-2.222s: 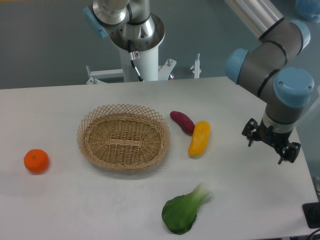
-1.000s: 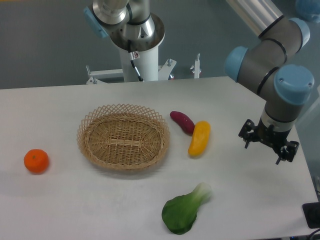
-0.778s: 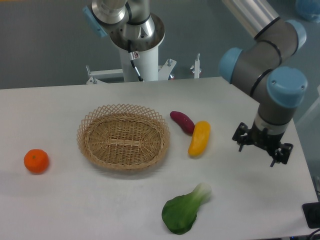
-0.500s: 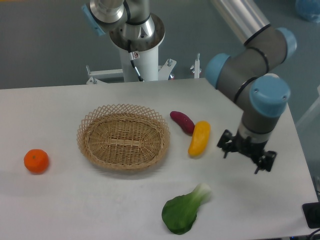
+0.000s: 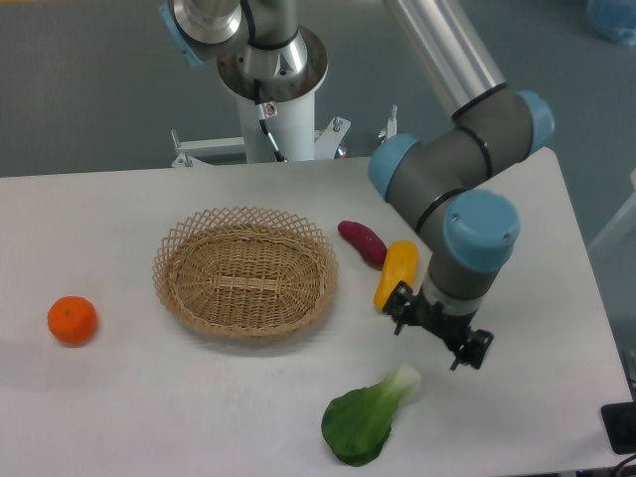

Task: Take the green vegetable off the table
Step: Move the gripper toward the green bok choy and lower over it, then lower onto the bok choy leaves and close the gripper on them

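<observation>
One green vegetable (image 5: 364,421) lay flat near the front edge of the table (image 5: 119,397), leaf toward me and pale stem pointing up-right. I had the gripper (image 5: 437,336) above and just right of that stem, holding nothing, its jaws standing apart. In my judgement the approach wanted finishing over the thicker stem-to-leaf junction, jaws across the vegetable's width, before descending. I could read no brand, label or writing anywhere
</observation>
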Available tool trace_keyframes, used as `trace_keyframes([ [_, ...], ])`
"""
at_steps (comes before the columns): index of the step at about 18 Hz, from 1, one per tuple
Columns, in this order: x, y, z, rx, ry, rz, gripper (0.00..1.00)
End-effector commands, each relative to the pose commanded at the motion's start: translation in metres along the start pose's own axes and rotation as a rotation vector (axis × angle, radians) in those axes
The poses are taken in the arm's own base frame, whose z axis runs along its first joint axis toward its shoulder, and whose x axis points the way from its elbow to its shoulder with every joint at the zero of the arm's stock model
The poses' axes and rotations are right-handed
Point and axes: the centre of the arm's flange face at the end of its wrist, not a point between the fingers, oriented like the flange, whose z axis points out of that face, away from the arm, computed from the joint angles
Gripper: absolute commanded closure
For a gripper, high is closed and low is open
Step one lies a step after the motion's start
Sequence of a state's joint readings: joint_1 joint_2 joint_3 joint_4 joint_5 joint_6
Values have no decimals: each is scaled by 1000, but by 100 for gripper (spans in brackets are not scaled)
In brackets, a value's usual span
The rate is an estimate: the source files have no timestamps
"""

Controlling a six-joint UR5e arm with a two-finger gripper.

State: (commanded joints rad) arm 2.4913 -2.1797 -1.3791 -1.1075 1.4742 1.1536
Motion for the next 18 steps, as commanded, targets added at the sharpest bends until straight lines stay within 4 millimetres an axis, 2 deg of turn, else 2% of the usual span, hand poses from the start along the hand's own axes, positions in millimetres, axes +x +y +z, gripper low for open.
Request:
trace_keyframes([
  [8,9,-17,27,-14,30,29,0],
  [11,9,-28,40,2,-21,51,0],
  [18,11,-34,60,-25,-32,66,0],
])
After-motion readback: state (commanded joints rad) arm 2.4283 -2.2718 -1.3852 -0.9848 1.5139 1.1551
